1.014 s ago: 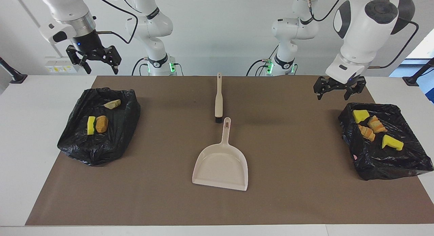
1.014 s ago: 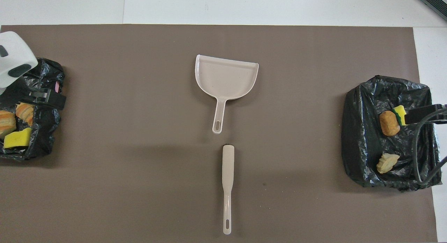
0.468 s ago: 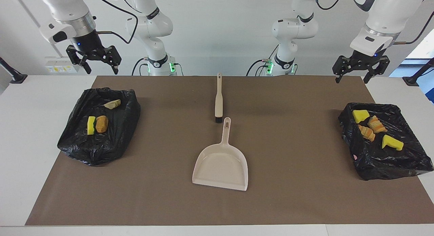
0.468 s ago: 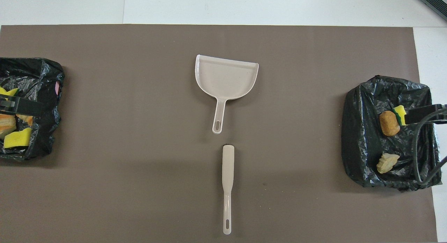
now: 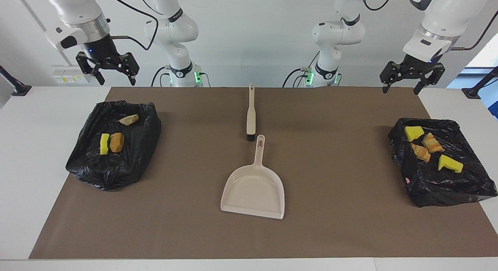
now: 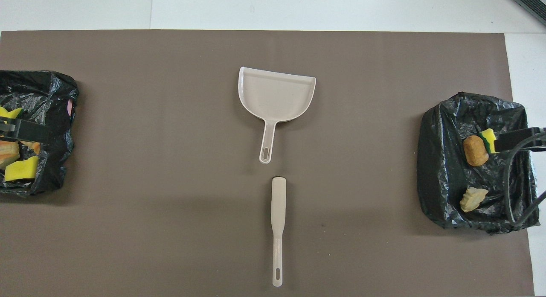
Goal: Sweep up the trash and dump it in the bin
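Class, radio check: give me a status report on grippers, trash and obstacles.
Left gripper and right gripper open, raised, empty. Trash lies in both black bins. Dustpan and brush untouched mid-table. Nothing in the way.

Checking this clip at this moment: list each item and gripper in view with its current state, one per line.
Left gripper: open, empty, raised over the bin on its side.
Right gripper: open, empty, raised, waiting.
Trash: four pieces in the bin at the left arm's end, three in the other bin.
Dustpan: flat on the mat, empty.
Brush: lying flat, nearer the robots than the dustpan.
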Controlling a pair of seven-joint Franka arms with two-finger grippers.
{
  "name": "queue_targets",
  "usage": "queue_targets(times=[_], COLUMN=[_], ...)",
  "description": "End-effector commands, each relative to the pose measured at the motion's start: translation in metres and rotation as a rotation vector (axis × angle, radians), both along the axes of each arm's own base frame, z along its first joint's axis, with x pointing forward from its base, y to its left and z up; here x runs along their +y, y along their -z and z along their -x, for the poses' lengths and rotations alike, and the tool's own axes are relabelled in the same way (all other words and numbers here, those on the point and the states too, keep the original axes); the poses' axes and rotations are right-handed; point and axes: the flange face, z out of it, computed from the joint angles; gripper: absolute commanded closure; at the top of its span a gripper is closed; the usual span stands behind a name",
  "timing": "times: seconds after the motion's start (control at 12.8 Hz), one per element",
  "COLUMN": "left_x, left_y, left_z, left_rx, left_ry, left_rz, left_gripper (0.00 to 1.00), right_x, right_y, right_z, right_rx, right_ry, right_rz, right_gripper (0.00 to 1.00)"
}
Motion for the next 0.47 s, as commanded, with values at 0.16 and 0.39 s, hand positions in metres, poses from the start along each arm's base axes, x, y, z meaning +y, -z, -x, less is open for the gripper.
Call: queue_targets(times=[0.16, 0.39], left_x=[0.0005, 0.0006], left_y=[-0.0053, -0.0061], left_z=[0.0117, 0.014], left_rx=[0.014, 0.015], left_ry=[-0.003, -0.005], left_rz=[0.016, 0.016], left_gripper=[0.0, 0.0], right_x=[0.0003, 0.0003], right_y=[-0.0002, -0.0002], right_z=[0.0065, 0.0065], right_rx=[0.0, 0.0], right_ry=[-0.007, -0.007], right_rz=[-0.021, -0.021], right_gripper=[0.0, 0.0])
